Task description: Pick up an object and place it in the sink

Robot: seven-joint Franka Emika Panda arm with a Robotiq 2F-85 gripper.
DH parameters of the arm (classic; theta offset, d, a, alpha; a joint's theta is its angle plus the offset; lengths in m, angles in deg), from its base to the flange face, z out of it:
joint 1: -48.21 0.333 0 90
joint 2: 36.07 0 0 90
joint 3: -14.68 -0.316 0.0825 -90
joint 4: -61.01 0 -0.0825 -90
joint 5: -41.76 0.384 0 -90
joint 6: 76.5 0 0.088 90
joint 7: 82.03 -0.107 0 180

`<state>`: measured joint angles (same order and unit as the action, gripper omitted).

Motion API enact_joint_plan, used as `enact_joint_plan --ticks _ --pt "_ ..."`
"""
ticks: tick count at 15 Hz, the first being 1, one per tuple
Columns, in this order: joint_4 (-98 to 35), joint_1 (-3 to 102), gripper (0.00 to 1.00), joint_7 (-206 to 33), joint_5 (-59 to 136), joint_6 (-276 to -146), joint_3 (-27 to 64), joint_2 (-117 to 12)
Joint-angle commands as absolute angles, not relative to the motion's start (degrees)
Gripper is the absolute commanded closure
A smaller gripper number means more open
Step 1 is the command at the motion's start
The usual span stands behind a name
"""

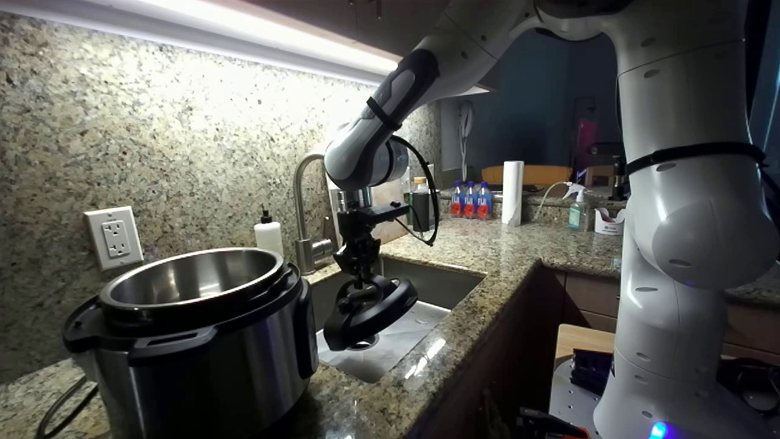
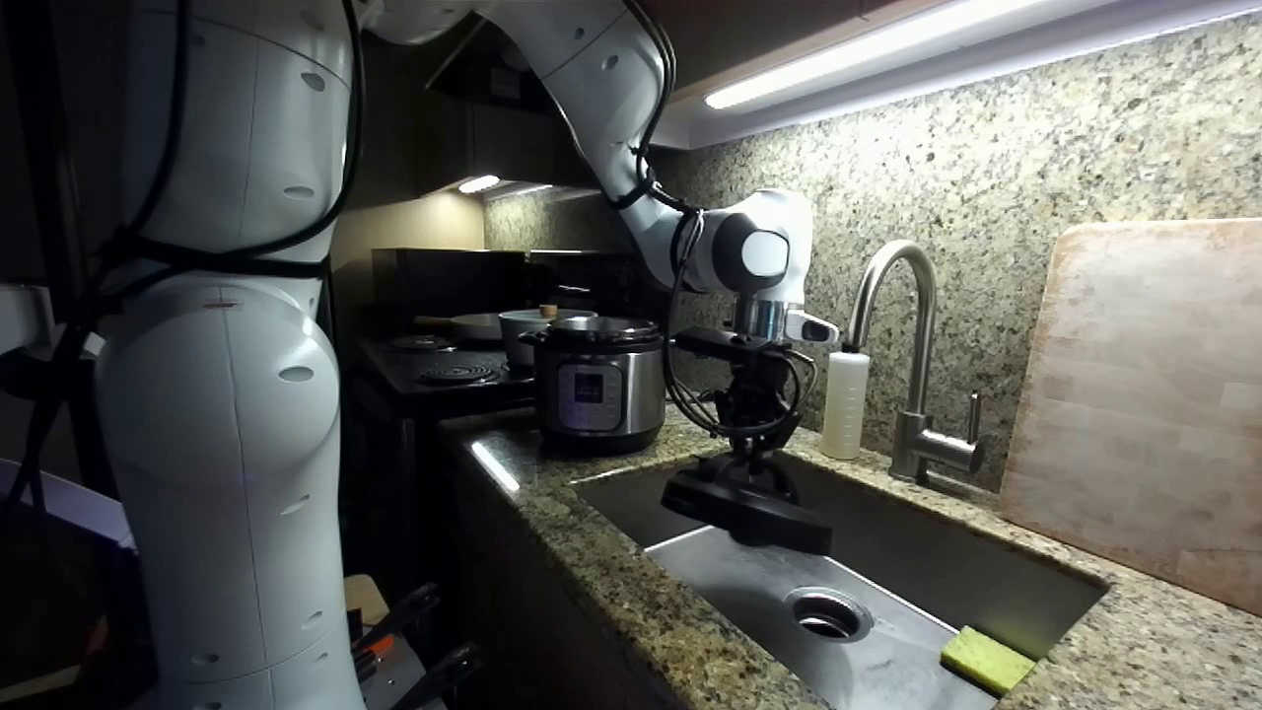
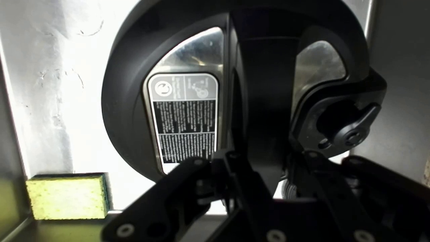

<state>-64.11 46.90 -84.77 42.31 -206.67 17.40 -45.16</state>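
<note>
The round black lid (image 1: pixel 390 311) hangs tilted from my gripper (image 1: pixel 361 284) by its arched top handle. It also shows in an exterior view (image 2: pixel 744 508), over the steel sink (image 2: pixel 892 656). In the wrist view the lid (image 3: pixel 126 97) fills the upper middle, with a printed label and a steam valve on top. My gripper (image 3: pixel 260 158) has its fingers on both sides of the handle. The lid appears apart from the basin floor (image 3: pixel 47 134), though its lowest edge is hard to judge. The lid hides part of the basin.
The open cooker pot (image 1: pixel 207 360) stands on the counter beside the sink. A curved faucet (image 2: pixel 922 335) and a white soap bottle (image 2: pixel 845 404) stand behind the basin. A yellow sponge (image 2: pixel 986 659) lies in a basin corner. A cutting board (image 2: pixel 1134 394) leans on the wall.
</note>
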Motion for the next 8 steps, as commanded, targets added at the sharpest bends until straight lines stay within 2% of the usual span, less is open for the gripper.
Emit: enact_joint_plan --ticks 1,8 --pt "-62.71 46.47 0.87 -82.74 40.42 -203.71 17.47 -44.0" --pt "-62.12 46.39 0.87 -81.23 40.03 -201.81 17.43 -44.03"
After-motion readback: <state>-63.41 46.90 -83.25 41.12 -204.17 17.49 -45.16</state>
